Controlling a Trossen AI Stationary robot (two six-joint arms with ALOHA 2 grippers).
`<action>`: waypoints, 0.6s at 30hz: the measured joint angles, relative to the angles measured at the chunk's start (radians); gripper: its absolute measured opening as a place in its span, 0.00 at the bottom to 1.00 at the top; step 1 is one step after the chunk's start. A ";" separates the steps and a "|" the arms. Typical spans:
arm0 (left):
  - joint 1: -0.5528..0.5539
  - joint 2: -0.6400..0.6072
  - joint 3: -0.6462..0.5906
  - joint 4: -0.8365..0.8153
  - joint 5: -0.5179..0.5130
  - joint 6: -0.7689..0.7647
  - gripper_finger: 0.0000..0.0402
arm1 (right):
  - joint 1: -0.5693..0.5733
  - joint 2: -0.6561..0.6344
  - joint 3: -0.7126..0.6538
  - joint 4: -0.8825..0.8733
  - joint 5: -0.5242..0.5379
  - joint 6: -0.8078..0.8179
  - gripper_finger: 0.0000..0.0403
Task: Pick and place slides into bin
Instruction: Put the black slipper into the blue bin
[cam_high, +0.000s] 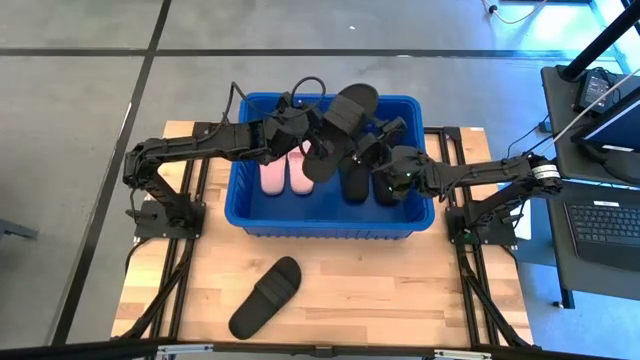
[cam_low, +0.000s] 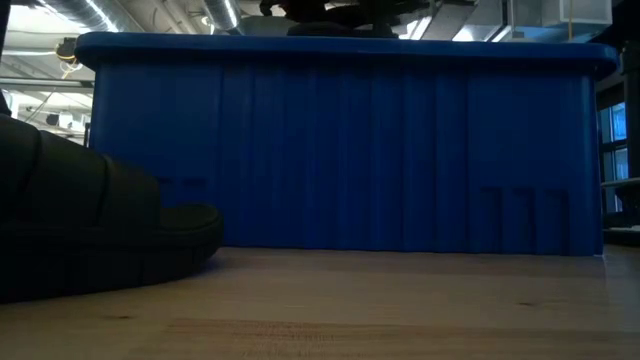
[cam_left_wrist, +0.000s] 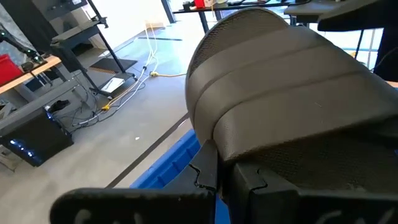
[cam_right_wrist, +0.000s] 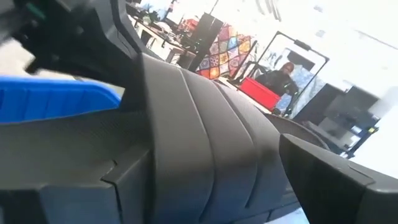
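Over the blue bin (cam_high: 330, 222), at about the 12 o'clock side of the table (cam_high: 400, 290), the left gripper (cam_high: 318, 128) is clenched on a black slide (cam_high: 342, 120) and holds it raised above the tub's interior. That slide sits tilted, its toe end toward 1 o'clock over the far rim and its heel end toward 7 o'clock; the left wrist view shows its wide ribbed strap (cam_left_wrist: 280, 81) lying directly ahead of the jaws, with the blue rim (cam_left_wrist: 168, 168) below.

The right gripper (cam_high: 385, 158) reaches over the bin from 3 o'clock, its fingers at the raised black slide (its wrist view is filled by a black strap (cam_right_wrist: 199, 155) close against the fingers). Whether its jaws are clamped or released cannot be told from any view.

Inside the bin, the pale pink pair (cam_high: 285, 175) lies side by side at the left, toward 9 o'clock of the black ones.

One black slide (cam_high: 266, 297) remains on the table at 6 o'clock, well apart from the bin, lying diagonally; the low view shows it (cam_low: 95, 230) beside the bin's ribbed front wall (cam_low: 350, 150).
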 joint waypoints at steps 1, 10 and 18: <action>-0.003 0.000 0.000 -0.001 0.000 0.000 0.01 | 0.000 0.000 0.000 0.000 0.000 -0.033 0.78; -0.024 0.000 0.000 -0.001 0.000 -0.007 0.01 | 0.000 0.000 0.000 0.054 0.002 -0.067 0.78; -0.046 0.000 0.000 0.003 -0.030 0.028 0.01 | 0.000 0.000 0.000 0.054 -0.066 -0.041 0.78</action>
